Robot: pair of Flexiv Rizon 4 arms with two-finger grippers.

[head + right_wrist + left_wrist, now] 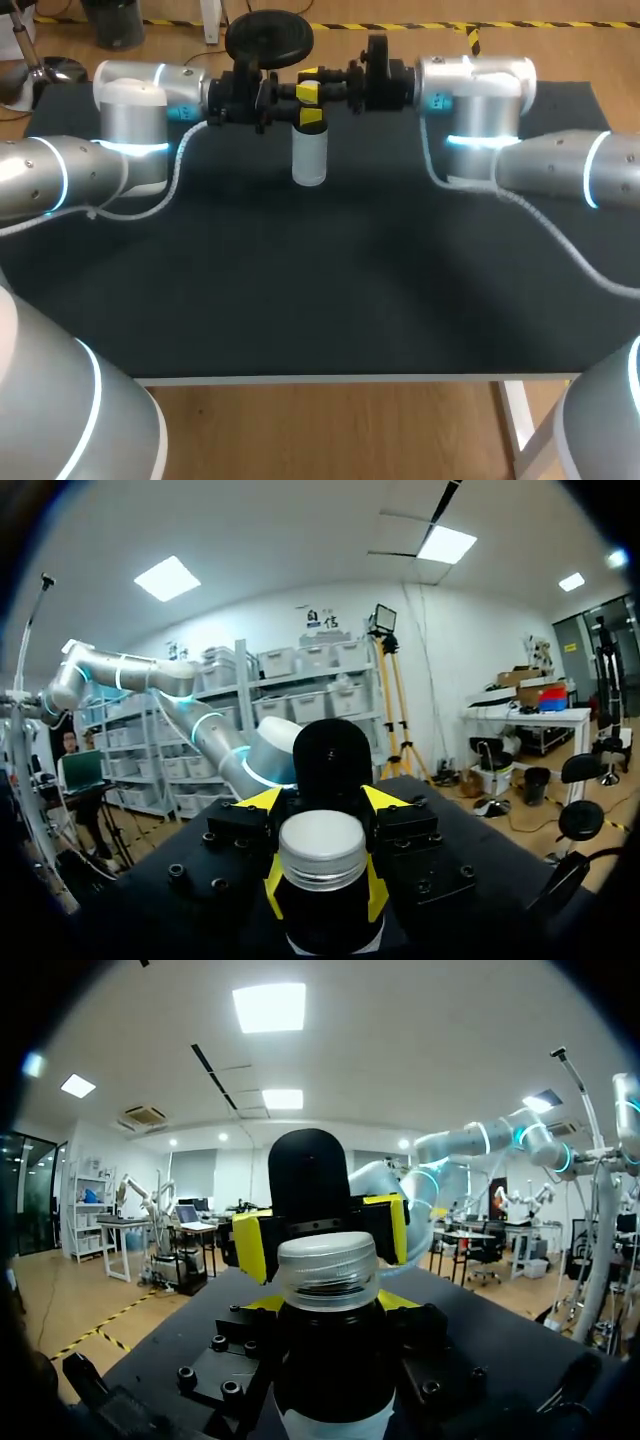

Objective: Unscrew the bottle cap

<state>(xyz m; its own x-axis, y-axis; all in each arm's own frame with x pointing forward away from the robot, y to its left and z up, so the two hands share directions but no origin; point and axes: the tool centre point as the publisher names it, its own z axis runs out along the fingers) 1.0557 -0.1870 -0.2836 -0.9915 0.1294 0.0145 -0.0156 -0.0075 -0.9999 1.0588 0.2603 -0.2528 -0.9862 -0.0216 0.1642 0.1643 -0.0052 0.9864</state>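
The black-topped table (320,290) is lying bare around the work, and the only things crowding the spot are the two arms themselves. The left arm (70,170) and the right arm (560,165) are coming in level from opposite sides and meeting head-on over the far middle of the table. A pale cable (178,170) is looping down from the left wrist, and a second cable (545,235) is trailing from the right one across the tabletop.

The bottle (309,158) is standing upright exactly where the two meet. Whether its base is resting on the table or hanging just above it is not showing.

The left gripper (330,1302) is pinching the bottle just under the cap (327,1272), with its yellow fingertips (262,1303) pressing on the dark shoulder from both sides. The right gripper (322,885) is sitting at cap height. Its broad yellow pads (250,1247) are closing against the cap on two sides.

The cap is looking like a round, flat-topped, silvery screw cap with a ribbed skirt. The bottle is showing as a plain cylinder, dark at the neck and whitish lower down. The tabletop is looking matte, and the arms are showing as smooth silver tubes with glowing blue rings.
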